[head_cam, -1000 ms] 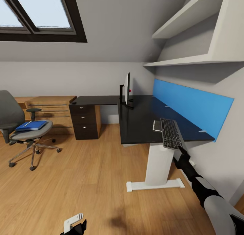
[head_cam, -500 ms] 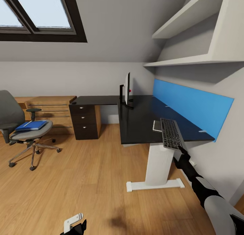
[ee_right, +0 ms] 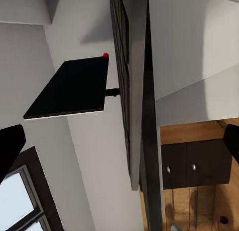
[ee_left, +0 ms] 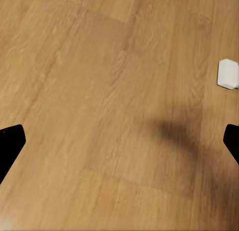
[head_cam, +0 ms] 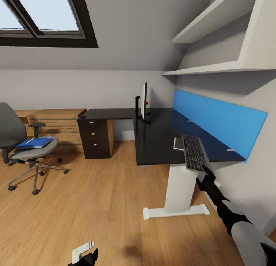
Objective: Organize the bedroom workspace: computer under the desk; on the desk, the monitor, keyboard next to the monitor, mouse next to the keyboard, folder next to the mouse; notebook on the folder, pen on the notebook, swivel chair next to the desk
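One keyboard point(head_cam: 194, 153) lengthwise toward monitor point(head_cam: 144, 100)

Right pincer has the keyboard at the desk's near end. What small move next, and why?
Probably slide the keyboard further along the desk toward the monitor, then set it flat. It overhangs the desk's near edge at the right pincer, far from the monitor, beside the notebook.

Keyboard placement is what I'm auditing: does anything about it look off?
Yes. The keyboard overhangs the near edge of the desk, its near end at the right gripper. It lies far from the monitor, not beside it.
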Controlling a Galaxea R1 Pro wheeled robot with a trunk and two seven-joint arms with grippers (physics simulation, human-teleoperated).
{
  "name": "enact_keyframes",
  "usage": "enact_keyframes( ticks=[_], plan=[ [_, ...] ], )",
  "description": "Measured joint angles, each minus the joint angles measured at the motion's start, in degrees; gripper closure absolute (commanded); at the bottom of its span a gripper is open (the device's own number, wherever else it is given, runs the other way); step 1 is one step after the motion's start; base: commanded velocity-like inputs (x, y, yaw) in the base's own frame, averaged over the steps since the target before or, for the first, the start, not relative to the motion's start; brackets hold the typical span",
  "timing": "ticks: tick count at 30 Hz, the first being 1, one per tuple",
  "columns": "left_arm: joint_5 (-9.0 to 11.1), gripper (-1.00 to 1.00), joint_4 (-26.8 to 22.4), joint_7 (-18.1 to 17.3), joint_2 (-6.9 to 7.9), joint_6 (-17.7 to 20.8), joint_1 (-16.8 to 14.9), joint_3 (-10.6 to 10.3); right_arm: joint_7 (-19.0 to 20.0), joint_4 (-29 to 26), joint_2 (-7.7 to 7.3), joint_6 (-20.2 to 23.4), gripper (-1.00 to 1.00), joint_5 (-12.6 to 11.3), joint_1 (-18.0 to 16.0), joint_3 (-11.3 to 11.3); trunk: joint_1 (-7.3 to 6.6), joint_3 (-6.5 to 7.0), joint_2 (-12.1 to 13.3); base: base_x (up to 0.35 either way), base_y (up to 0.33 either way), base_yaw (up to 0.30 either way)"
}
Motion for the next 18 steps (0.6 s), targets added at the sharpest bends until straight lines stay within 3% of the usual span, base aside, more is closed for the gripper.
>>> enact_keyframes(
  ticks=[18],
  plan=[
    [0.0,-1.00,0.0,0.0,0.00,0.0,0.0,0.0,0.0,0.0,-0.02,-0.1,-1.00,0.0,0.0,0.0,0.00,0.00,0.0,0.027,0.000,0.000]
  ],
)
